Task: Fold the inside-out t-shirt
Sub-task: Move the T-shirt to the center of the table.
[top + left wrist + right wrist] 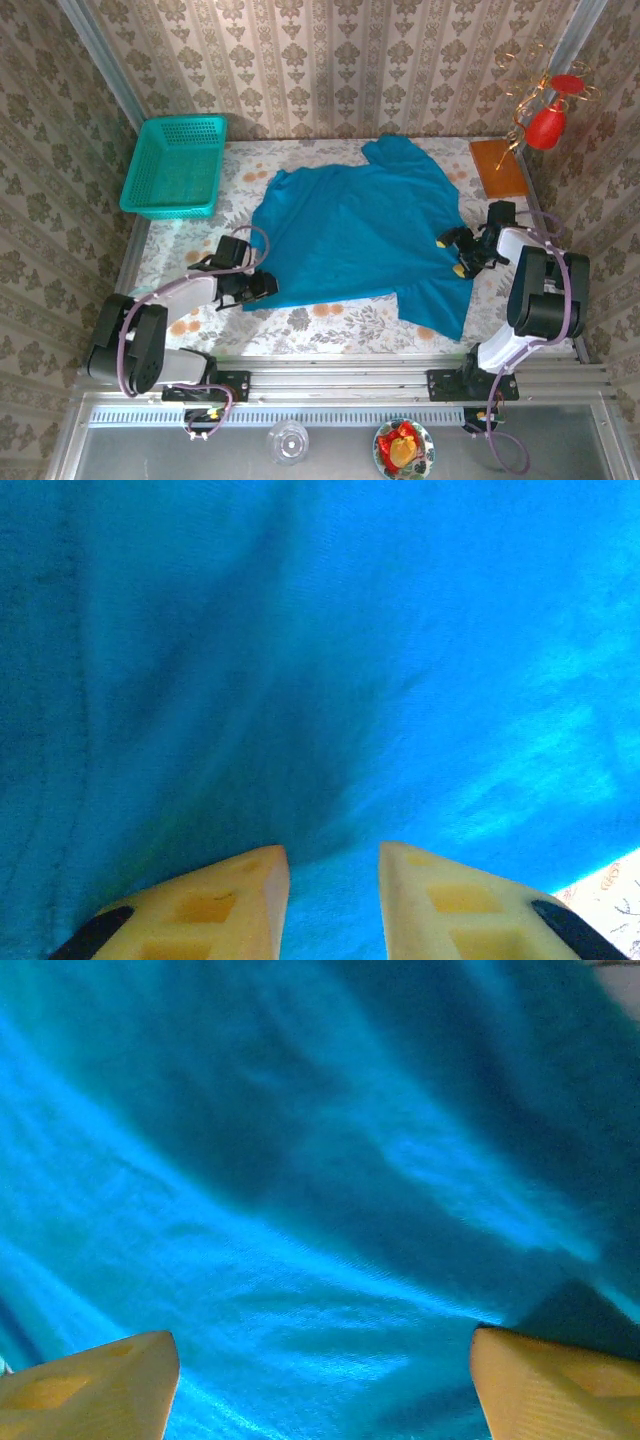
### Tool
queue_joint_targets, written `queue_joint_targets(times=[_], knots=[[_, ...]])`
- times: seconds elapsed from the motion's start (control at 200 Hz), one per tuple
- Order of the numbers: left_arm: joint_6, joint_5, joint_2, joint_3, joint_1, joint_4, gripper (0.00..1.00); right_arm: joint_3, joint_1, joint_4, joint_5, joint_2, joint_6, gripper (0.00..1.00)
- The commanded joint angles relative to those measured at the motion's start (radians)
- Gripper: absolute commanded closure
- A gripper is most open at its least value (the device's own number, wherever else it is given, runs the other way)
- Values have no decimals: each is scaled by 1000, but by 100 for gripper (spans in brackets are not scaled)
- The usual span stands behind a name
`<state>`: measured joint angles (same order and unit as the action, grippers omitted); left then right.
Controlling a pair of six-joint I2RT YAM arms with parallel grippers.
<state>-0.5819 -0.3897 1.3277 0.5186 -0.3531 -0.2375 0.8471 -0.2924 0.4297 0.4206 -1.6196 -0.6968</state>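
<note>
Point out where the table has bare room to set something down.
Free: the table strip between the t-shirt and the near edge, and the gap between the basket and the t-shirt. Crowded: the t-shirt's sides, at the left gripper and right gripper.

The inside-out t-shirt (pixel 355 230), plain teal-blue with no print, lies spread open and mostly flat across the middle and right of the floral bench (pixel 320 325). One flap of cloth reaches toward the far edge, another toward the near right corner. Shallow wrinkles and soft folds cross the fabric.
</note>
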Motion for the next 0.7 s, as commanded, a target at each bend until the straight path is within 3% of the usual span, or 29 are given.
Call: queue_joint_targets(times=[0.0,0.395,0.55,0.695], knots=[[-27,15,-37,-62,6,-40,68,-48,-41,202,-216,24,-79,21],[-172,3,-206,-214,-53,-48,70,-231,-143,194,-245,164,-96,21],[-187,25,-292,-197,-87,-109,70,-206,-137,136,-129,168,-13,22],[-104,66,-304,-60,-78,-200,69,-122,-97,160,-45,191,80,23]])
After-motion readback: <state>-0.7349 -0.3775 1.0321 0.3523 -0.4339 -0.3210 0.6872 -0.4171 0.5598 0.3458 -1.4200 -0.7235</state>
